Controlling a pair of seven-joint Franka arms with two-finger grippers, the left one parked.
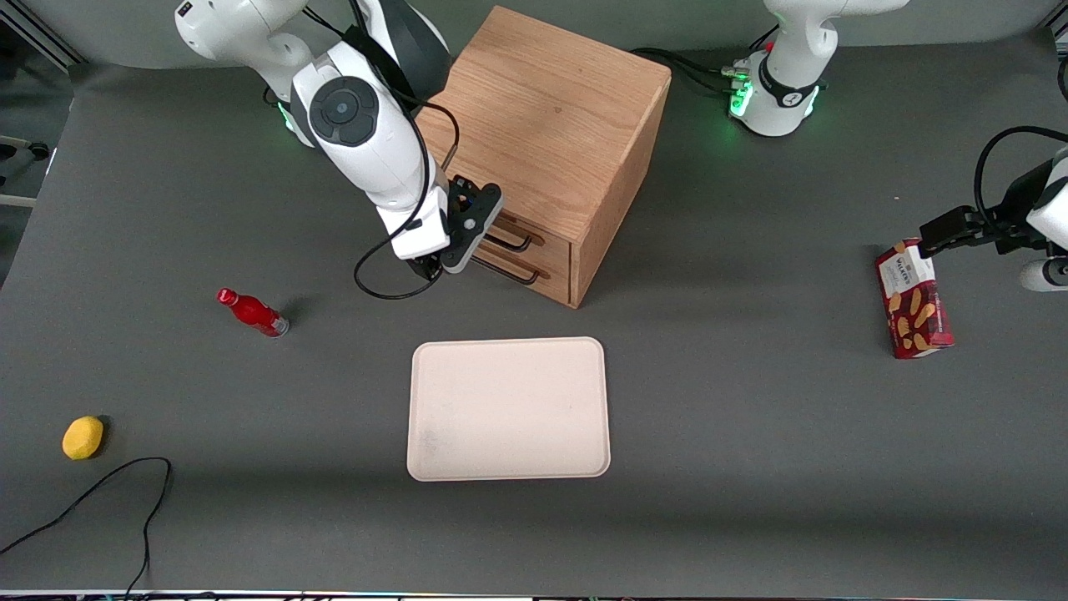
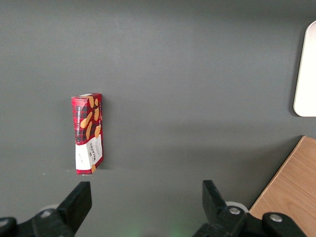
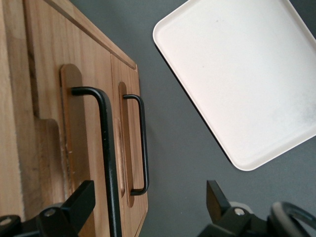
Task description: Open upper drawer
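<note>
Open gripper [image 1: 430,269] poised in front of the upper drawer [image 1: 534,236] of the oak cabinet [image 1: 546,125], fingers spread and holding nothing.

Grained oak box with square edges, two flat drawer fronts stacked on the face turned toward the working arm's end of the table, both shut flush. Thin black wire handle [image 3: 101,143] on the upper drawer, bent to a squared loop over a rounded recess, passing close by one black fingertip [image 3: 81,200]; contact cannot be told. Lower drawer [image 3: 129,143] just beneath, with a matching handle. Matte grey table [image 1: 751,434] all round. Smooth cream tray [image 1: 508,409] with rounded corners nearer the front camera, well apart from the cabinet. Glossy red bottle [image 1: 253,312] lying tilted and a round yellow lemon [image 1: 83,437] toward the working arm's end; red biscuit box [image 1: 913,299] toward the parked arm's end.
</note>
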